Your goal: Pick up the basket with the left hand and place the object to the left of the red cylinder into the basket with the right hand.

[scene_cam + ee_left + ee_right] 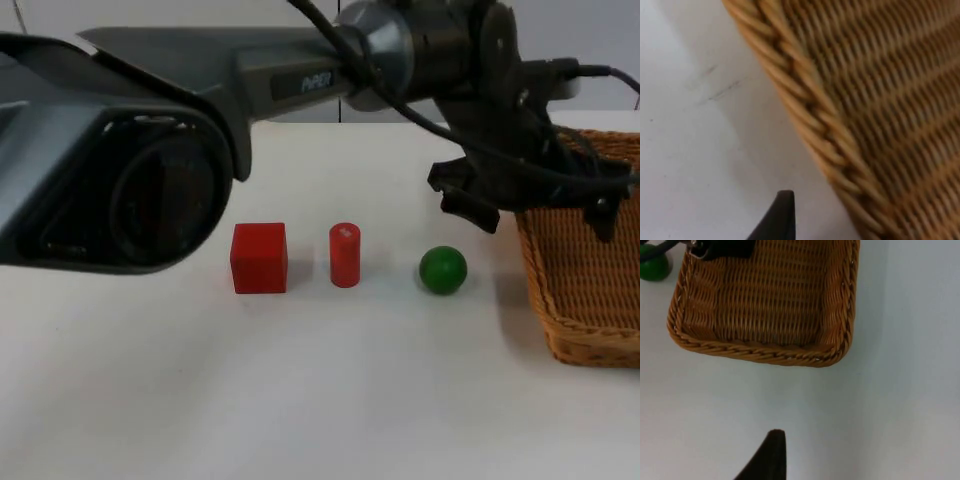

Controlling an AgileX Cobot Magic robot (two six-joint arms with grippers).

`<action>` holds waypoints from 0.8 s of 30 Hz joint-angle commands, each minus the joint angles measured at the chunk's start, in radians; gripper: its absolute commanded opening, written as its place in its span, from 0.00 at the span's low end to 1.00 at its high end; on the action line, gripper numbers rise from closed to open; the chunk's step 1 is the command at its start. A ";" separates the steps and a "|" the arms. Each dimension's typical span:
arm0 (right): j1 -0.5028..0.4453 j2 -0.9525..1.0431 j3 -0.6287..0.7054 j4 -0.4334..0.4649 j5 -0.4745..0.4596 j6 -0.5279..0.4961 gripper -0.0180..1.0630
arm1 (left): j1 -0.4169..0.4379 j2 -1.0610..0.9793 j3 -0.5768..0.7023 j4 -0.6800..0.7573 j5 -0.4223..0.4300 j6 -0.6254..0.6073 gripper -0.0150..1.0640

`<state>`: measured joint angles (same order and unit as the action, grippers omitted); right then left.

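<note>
**A:** Where is the left end effector point(540, 212), and what is hard to see?

**B:** It is at the woven basket point(585, 300), on the table's point(320, 400) right side. Its fingers are apart and straddle the basket's left wall, one dark finger point(468, 205) outside and the other over the inside. Black arm parts hide the back of that wall. In the left wrist view a black fingertip stands outside the braided rim point(830, 135), above the white table.

**A:** And the right end effector point(772, 455)?

**B:** It waits above bare table, near the basket's short end point(765, 352). Apart or together, I cannot tell.

**A:** Describe the basket.

**B:** Rectangular, tan wicker, with ribbed weave and a thick plaited rim. The top view cuts off its right part.

**A:** Where is the cube?

**B:** The red cube point(259, 258), matte with flat faces, sits on the table just left of the upright red cylinder point(344, 255). A smooth green ball point(442, 270) lies to the right, between the cylinder and the basket.
</note>
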<state>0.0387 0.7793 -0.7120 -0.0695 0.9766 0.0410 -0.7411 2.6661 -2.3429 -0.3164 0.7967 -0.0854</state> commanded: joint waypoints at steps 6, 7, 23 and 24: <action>-0.005 0.003 -0.006 0.005 -0.004 -0.001 0.99 | -0.006 0.017 -0.006 -0.024 -0.062 -0.008 0.71; -0.005 0.003 -0.006 0.005 -0.004 -0.001 0.99 | -0.006 0.017 -0.006 -0.024 -0.062 -0.008 0.71; -0.005 0.003 -0.006 0.005 -0.008 -0.001 0.99 | -0.010 0.017 -0.006 -0.118 -0.170 -0.008 0.01; -0.005 0.003 -0.006 0.005 -0.008 -0.001 0.99 | -0.010 0.017 -0.006 -0.120 -0.177 -0.017 0.01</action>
<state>0.0387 0.7793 -0.7120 -0.0695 0.9766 0.0410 -0.7475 2.6873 -2.3446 -0.4151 0.6645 -0.0913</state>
